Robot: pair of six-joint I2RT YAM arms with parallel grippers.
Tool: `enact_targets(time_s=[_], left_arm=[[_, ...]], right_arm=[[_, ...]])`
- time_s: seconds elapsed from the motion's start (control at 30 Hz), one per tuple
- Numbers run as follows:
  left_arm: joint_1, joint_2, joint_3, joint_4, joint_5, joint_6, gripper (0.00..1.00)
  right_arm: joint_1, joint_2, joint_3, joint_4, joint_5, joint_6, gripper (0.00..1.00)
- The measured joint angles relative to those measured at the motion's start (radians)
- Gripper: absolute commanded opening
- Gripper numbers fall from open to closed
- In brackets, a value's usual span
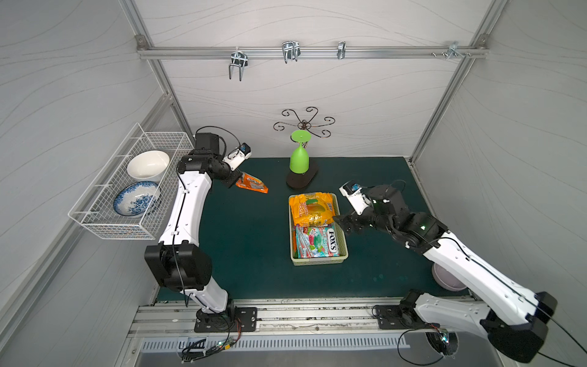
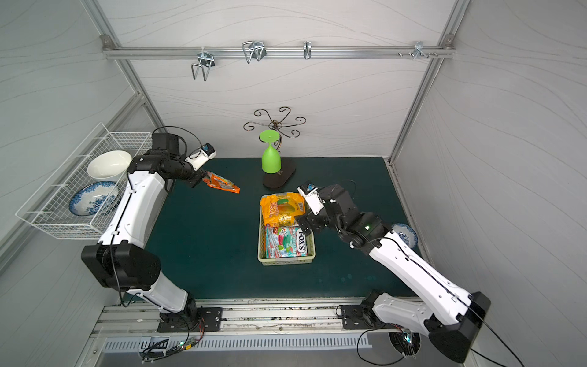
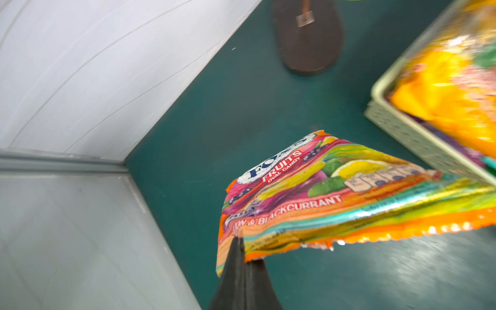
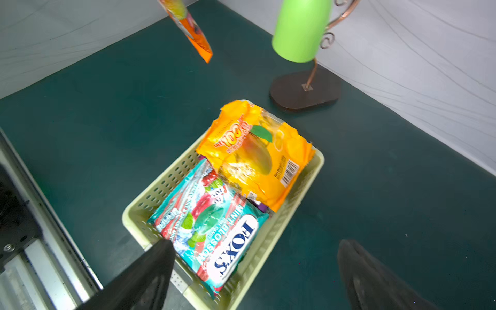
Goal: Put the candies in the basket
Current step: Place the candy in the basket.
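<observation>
The pale yellow-green basket (image 1: 317,262) (image 2: 286,261) (image 4: 128,217) sits mid-table. Inside it lie two candies: a yellow-orange mango bag (image 1: 313,208) (image 2: 282,206) (image 4: 257,155) at the far end and a teal FOX'S bag (image 1: 317,243) (image 2: 287,243) (image 4: 214,228) at the near end. A purple edge shows beneath them. My left gripper (image 1: 236,179) (image 2: 203,178) (image 3: 243,241) is shut on a corner of an orange FOX'S fruits bag (image 1: 252,184) (image 3: 335,193) (image 4: 193,32), which hangs above the mat, left of the basket. My right gripper (image 1: 341,222) (image 4: 256,247) is open over the basket's right rim, holding nothing.
An upturned green cup (image 1: 298,159) hangs on a metal stand with a dark base (image 1: 301,181) just behind the basket. A white wire rack (image 1: 104,222) with two bowls hangs on the left wall. A pale bowl (image 1: 444,279) sits under the right arm.
</observation>
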Motion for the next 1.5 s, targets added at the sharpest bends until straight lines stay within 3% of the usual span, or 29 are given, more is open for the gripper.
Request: enact_targets(time_s=[0.17, 0.47, 0.93, 1.0, 1.03, 1.13, 1.17, 1.23, 1.33, 1.5], left_arm=[[-0.090, -0.038, 0.000, -0.093, 0.042, -0.032, 0.00], [-0.257, -0.045, 0.032, -0.252, 0.081, -0.121, 0.00], [-0.426, -0.045, 0.032, -0.295, 0.110, -0.212, 0.00], [-0.428, -0.045, 0.032, -0.290, 0.106, -0.222, 0.00], [-0.429, -0.046, 0.032, -0.289, 0.103, -0.228, 0.00], [-0.433, -0.050, 0.032, -0.282, 0.094, -0.233, 0.00], [-0.434, -0.054, 0.031, -0.277, 0.092, -0.233, 0.00], [-0.437, -0.074, 0.010, -0.243, 0.085, -0.240, 0.06], [-0.444, -0.119, -0.035, -0.188, 0.057, -0.247, 0.31], [-0.456, -0.192, -0.077, -0.092, -0.001, -0.291, 0.44]], right_arm=[[0.082, 0.120, 0.093, -0.002, 0.000, -0.004, 0.98], [0.119, 0.261, 0.226, -0.004, -0.024, 0.054, 0.96], [0.142, 0.429, 0.334, -0.016, -0.048, 0.101, 0.89], [0.142, 0.443, 0.346, -0.028, -0.054, 0.097, 0.77], [0.142, 0.451, 0.354, -0.035, -0.056, 0.093, 0.66], [0.142, 0.461, 0.359, -0.039, -0.076, 0.096, 0.13], [0.142, 0.462, 0.358, -0.039, -0.085, 0.097, 0.00], [0.139, 0.461, 0.357, -0.033, -0.103, 0.106, 0.00], [0.135, 0.449, 0.343, -0.021, -0.114, 0.145, 0.00], [0.097, 0.367, 0.209, 0.059, -0.146, 0.303, 0.00]])
